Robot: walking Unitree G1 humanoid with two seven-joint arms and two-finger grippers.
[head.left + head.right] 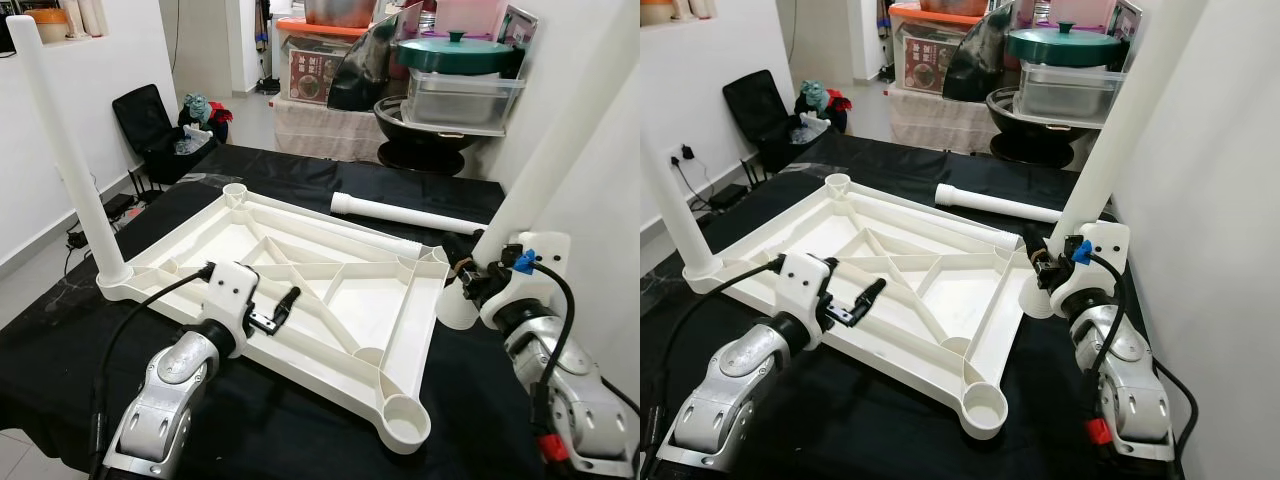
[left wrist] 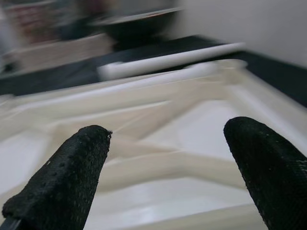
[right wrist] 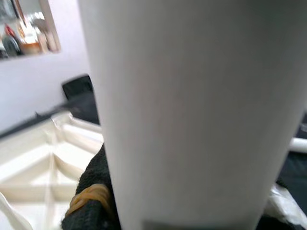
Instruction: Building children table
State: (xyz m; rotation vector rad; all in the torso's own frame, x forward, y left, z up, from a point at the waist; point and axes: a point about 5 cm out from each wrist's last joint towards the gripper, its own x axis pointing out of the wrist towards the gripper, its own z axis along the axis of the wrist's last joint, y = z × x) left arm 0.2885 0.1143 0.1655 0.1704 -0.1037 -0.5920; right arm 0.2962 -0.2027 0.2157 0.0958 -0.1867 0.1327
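A white table leg [image 1: 1120, 130] is pinched by the right gripper [image 1: 1042, 262]; the left gripper [image 1: 284, 306] is spread above the unlabelled tabletop [image 1: 340, 290].

Bright, even indoor light across both eye views, and they're sharp from edge to edge. The white tabletop [image 1: 300, 285] reads almost blown out against the black cloth [image 1: 300, 420], with only soft shadow pooling inside its ribbed pockets. A faint sheen shows on the cloth at seven o'clock. Straight lines bow slightly toward the corners. The upright leg [image 1: 70, 150] at ten o'clock casts no hard shadow. The left wrist view is smeared, its background streaked at twelve o'clock, the black fingertips [image 2: 62, 187] sharp. The right wrist view is hazy, the held leg [image 3: 192, 110] far too close to focus.
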